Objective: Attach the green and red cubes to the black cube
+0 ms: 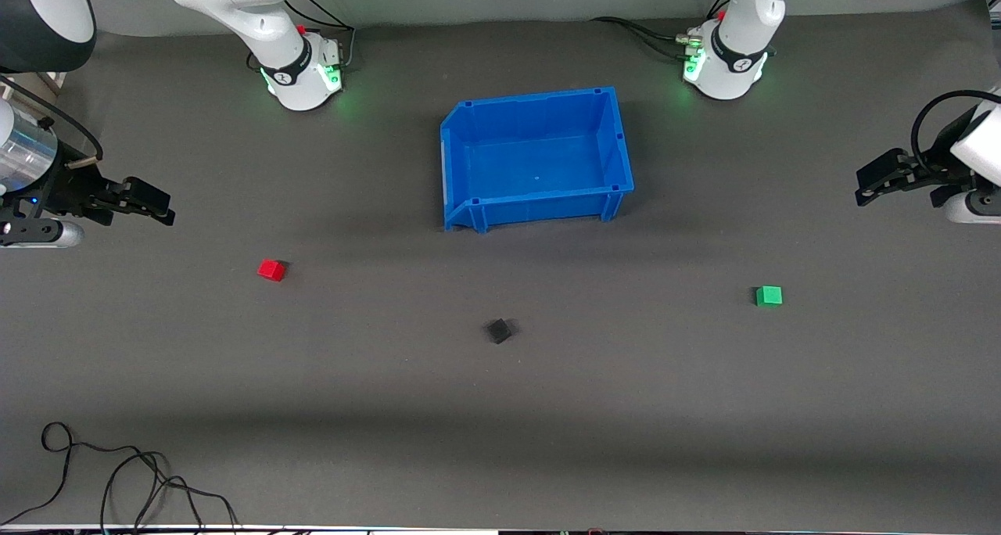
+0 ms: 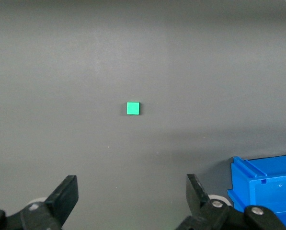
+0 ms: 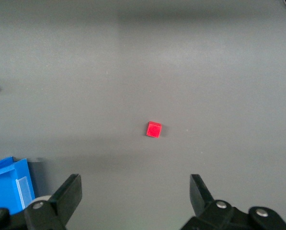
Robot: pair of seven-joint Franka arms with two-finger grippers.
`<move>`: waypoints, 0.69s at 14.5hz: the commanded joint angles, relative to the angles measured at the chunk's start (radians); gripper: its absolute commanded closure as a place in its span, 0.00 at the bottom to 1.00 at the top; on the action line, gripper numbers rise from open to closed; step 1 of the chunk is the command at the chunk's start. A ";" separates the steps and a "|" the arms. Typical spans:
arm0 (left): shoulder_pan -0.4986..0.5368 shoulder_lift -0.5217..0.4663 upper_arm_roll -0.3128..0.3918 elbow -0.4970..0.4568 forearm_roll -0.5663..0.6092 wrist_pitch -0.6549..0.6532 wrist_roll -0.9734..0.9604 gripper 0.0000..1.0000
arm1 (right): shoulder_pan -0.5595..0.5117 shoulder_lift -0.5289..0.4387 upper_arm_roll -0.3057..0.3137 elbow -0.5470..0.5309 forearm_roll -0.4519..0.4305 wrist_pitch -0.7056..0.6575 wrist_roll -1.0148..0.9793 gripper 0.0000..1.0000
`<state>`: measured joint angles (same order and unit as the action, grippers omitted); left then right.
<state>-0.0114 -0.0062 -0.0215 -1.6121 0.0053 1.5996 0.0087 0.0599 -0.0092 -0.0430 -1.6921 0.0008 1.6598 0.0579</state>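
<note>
Looking across your grey mat (image 1: 500,441), you see the blue bin (image 1: 535,206) nearest the bases. Your left gripper (image 2: 132,194) and right gripper (image 3: 135,194) hover wide open, holding nothing, each at its own table end. Nearer the camera, well apart, lie the green cube (image 1: 769,296), red cube (image 1: 271,270) and, between them, the black cube (image 1: 498,331).

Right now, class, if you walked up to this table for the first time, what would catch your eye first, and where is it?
The big blue bin stands out at mid-table, nearest the arms' bases. Nearer the front camera lie three tiny cubes, well apart: the red cube toward the right arm's end, the green cube toward the left arm's end, the black cube between them. The left gripper and right gripper wait open above the mat.
</note>
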 commanded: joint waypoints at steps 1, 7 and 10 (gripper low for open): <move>0.008 0.014 -0.009 0.032 0.016 -0.029 0.016 0.00 | 0.006 -0.009 -0.003 -0.004 0.015 0.000 -0.021 0.00; 0.007 0.014 -0.009 0.034 0.016 -0.052 0.019 0.00 | 0.005 -0.009 -0.003 -0.003 0.011 -0.002 -0.007 0.00; 0.005 0.014 -0.009 0.041 0.016 -0.055 0.017 0.00 | 0.005 -0.012 -0.005 -0.011 -0.005 0.003 -0.004 0.00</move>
<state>-0.0113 -0.0017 -0.0222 -1.6059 0.0057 1.5740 0.0101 0.0602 -0.0092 -0.0430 -1.6921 0.0002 1.6598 0.0577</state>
